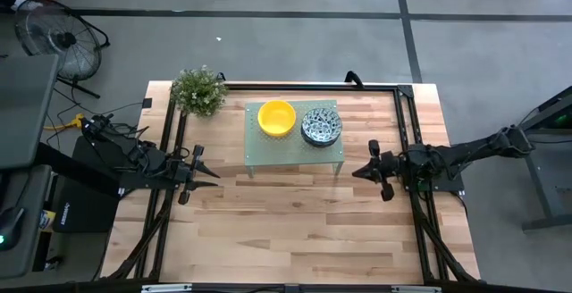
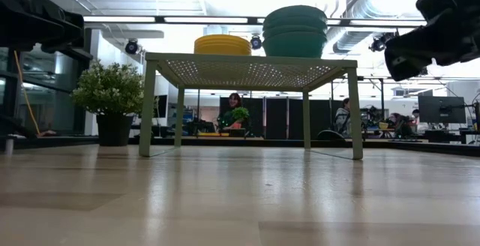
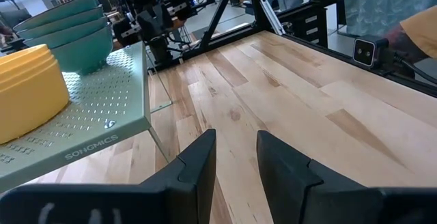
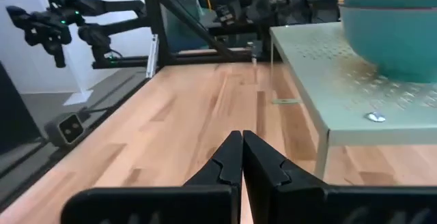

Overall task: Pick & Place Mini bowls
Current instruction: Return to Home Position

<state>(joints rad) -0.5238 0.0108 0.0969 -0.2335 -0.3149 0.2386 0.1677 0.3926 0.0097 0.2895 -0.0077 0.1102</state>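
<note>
Left gripper hangs parted, right gripper pinched empty, each parked at its side of the table since stacking looks done; yellow bowls and patterned bowls sit sorted on green stand.

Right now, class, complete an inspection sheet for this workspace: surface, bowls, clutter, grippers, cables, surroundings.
Surface: wooden table, pale green stand at its far side.
Job's things: yellow bowls and patterned bowls, two stacks side by side on the stand.
Clutter: potted plant near the far left corner.
Grippers: left gripper, jaws open; right gripper, jaws shut; both hold nothing.
Cables: cables on the floor left of the table.
Surroundings: fan on the floor; person beyond the table.
</note>
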